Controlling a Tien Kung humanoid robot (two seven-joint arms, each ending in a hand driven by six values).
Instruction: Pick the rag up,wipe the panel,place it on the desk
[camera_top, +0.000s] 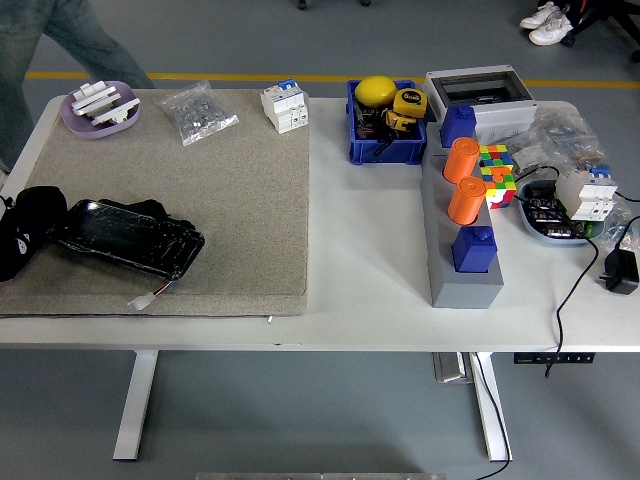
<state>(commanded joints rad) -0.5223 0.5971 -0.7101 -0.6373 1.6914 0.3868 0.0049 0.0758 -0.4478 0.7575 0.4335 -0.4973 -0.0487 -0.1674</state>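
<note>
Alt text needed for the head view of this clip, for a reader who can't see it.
A black left hand reaches in from the left edge to a glossy black panel lying on a beige mat on a white table. To the right stand a blue bin and a grey rack with orange cylinders.

My left hand (28, 228) reaches in from the left edge and meets the near end of the glossy black panel (128, 238), which lies on the tan mat (220, 210) covering the left half of the tabletop (370, 250). A person's jeans-clad leg (40, 40) shows at the top left corner.
</note>
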